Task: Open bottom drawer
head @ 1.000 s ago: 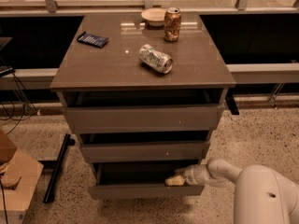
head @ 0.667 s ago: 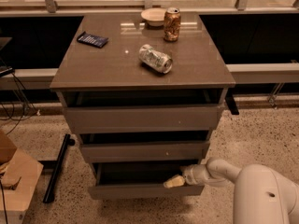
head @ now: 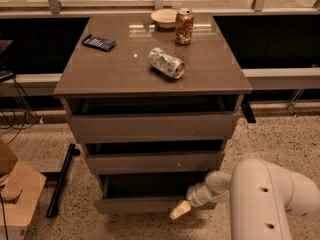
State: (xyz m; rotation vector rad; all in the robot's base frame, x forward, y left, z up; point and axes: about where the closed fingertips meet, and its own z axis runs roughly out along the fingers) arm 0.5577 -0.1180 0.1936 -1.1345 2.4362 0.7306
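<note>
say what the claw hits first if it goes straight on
Likely the speckled floor in front of the bottom drawer: the claw, at its front's lower edge, points down and leftward in the picture. Depth is unclear.

The gripper (head: 181,210) sits low, beneath the desk's (head: 100,79) front right corner, its pale tip against the right end of the bottom drawer (head: 140,204). A dark opening shows above that drawer's front. On the desk a silver can (head: 166,63) lies on its side near the middle. An upright can (head: 184,26) and a bowl (head: 165,17) stand by the far edge, and a dark flat snack bar lies towards the far left corner.
</note>
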